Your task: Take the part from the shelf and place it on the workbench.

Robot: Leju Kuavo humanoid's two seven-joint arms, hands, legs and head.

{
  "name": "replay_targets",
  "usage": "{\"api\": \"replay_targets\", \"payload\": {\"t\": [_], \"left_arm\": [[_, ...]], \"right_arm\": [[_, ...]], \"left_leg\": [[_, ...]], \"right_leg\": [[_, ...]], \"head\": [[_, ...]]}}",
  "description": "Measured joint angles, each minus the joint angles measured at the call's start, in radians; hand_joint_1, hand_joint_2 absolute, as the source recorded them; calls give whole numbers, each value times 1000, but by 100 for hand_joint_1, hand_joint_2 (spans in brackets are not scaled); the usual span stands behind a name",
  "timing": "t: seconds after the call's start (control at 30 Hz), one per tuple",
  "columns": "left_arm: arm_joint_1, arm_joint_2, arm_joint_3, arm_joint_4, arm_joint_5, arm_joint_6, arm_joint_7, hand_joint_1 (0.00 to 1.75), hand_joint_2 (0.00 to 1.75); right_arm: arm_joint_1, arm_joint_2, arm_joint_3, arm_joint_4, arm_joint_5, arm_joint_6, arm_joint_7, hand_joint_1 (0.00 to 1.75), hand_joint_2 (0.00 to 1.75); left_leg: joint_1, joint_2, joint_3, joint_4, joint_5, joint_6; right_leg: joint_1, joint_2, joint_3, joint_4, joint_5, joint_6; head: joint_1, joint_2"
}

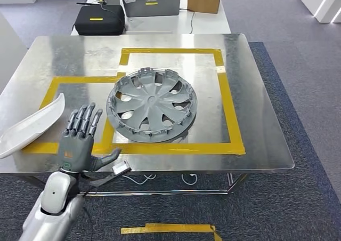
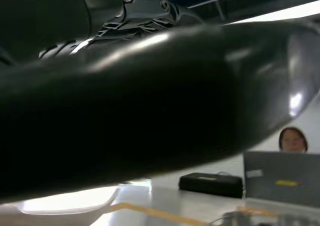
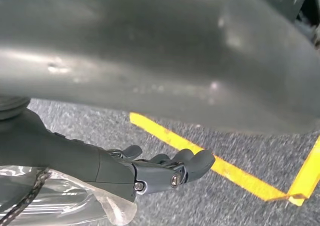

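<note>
While the left hand (image 1: 78, 139) hovers over the near left edge of the workbench (image 1: 257, 118), its fingers are spread apart and its thumb juts out toward three o'clock, holding nothing. The right hand (image 3: 166, 171) shows in the right wrist view above grey carpet with yellow floor tape (image 3: 226, 168); its fingers are lightly curled with nothing between them, though whether they are fully closed cannot be told.

From the left hand, the part, a grey wheel cover (image 1: 152, 105), lies at about two o'clock, apart from the fingertips and flat on the metal top. It sits inside a rectangle of yellow tape (image 1: 231, 107), its left rim just over the tape line. At ten o'clock from the hand, a white curved panel (image 1: 30, 126) rests on the bench's left edge.

Beyond the bench, at twelve o'clock, stand a black case (image 1: 99, 19), a grey laptop (image 1: 149, 0) and a cardboard box (image 1: 203, 1).
</note>
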Motion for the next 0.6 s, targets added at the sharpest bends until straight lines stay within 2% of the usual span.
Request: {"api": "replay_targets", "payload": {"t": [0.2,0.27,0.33,0.37,0.43,0.47,0.5,0.53,0.57,0.6], "left_arm": [[149,-35,-83,-188,187,57,-142,0,0],[219,-67,-85,-240,286,58,-248,0,0],[293,-118,-65,-279,406,60,-383,0,0],[329,-149,-47,-294,466,60,-450,0,0],[387,-209,10,-307,569,62,-559,0,0],[411,-239,46,-309,618,62,-599,0,0],[430,-263,81,-309,662,62,-623,0,0],[444,-285,115,-308,692,62,-630,0,0],[454,-303,148,-304,709,62,-624,0,0],[460,-318,179,-293,720,63,-612,0,0]], "right_arm": [[1,11,-16,0,-7,-15,0,0,0],[2,14,-25,0,-12,-24,0,0,0],[3,16,-35,0,-14,-32,-2,0,0],[3,16,-39,0,-14,-36,-3,0,0],[3,16,-48,0,-17,-47,-11,0,0],[3,16,-54,0,-19,-57,-18,0,0],[4,16,-60,0,-22,-71,-27,0,0],[5,16,-66,0,-27,-89,-40,0,0],[4,16,-74,0,-33,-108,-58,0,0],[3,16,-83,-1,-41,-128,-80,0,0]], "left_leg": [[-8,0,1,5,-7,11],[-8,3,4,0,-2,20],[-4,10,8,-14,9,32],[-2,14,9,-22,13,36],[-4,21,5,-24,16,41],[-6,25,3,-23,17,41],[-7,27,1,-23,19,41],[-7,29,-1,-23,21,40],[-7,29,-3,-22,23,37],[-7,29,-5,-21,26,34]], "right_leg": [[-8,0,3,-2,-4,12],[-10,3,6,-6,-1,21],[-8,-10,-4,12,-23,28],[-6,-22,-20,49,-52,28],[-5,-41,-73,178,-127,28],[-5,-44,-96,239,-150,29],[-5,-45,-107,272,-156,29],[-6,-45,-96,264,-141,29],[-6,-46,-66,216,-111,28],[-6,-48,-22,141,-79,28]], "head": [[-1,0],[-1,0],[1,0],[4,0],[6,0],[6,0],[6,0],[6,0],[6,0],[6,0]]}}
